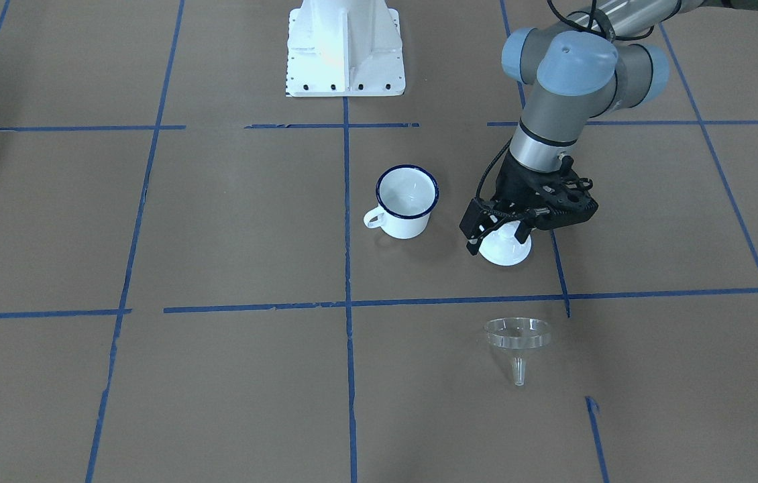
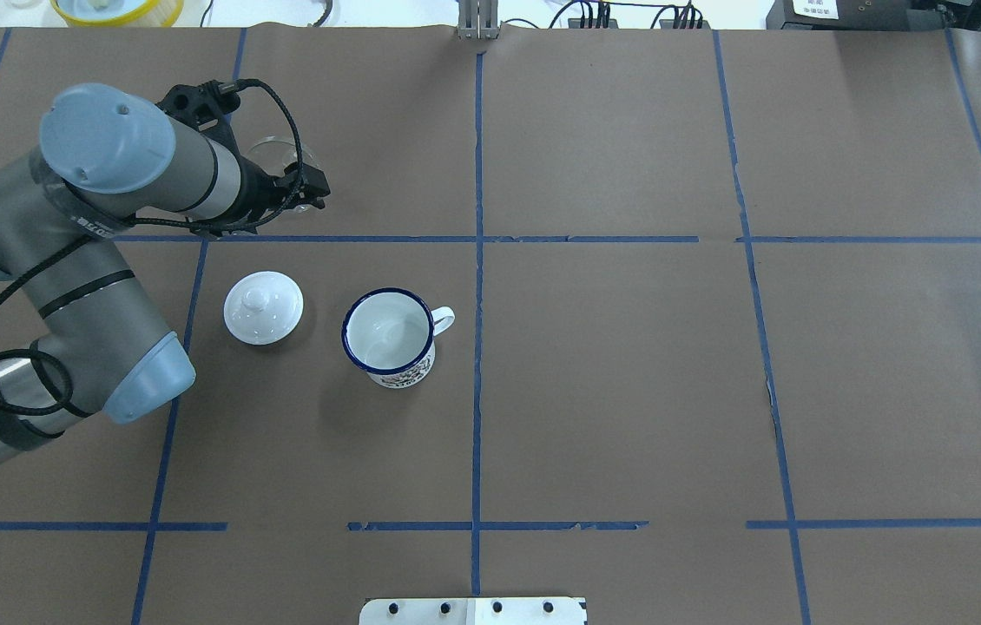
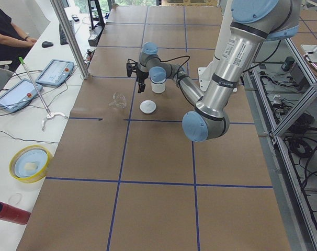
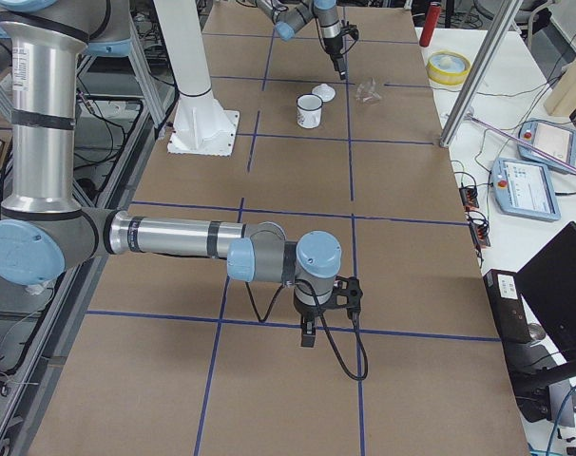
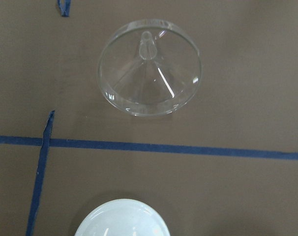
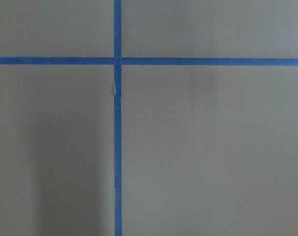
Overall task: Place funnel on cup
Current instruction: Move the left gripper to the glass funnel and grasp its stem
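The clear funnel [image 1: 517,335] lies tilted on the brown paper, its spout pointing away from the robot. It fills the upper part of the left wrist view [image 5: 150,66]. The white cup [image 1: 406,194] with a dark blue rim stands upright and empty near the table's middle [image 2: 389,334]. My left gripper [image 1: 496,238] is open and empty. It hovers above the table between the funnel [image 2: 278,156] and a white knobbed lid, touching neither. My right gripper [image 4: 307,332] shows only in the exterior right view, over bare paper far from the cup; it is open.
The round white knobbed lid [image 2: 263,307] lies on the paper left of the cup, and its edge shows in the left wrist view [image 5: 122,219]. Blue tape lines cross the paper. The white robot base [image 1: 345,47] stands at the table's robot side.
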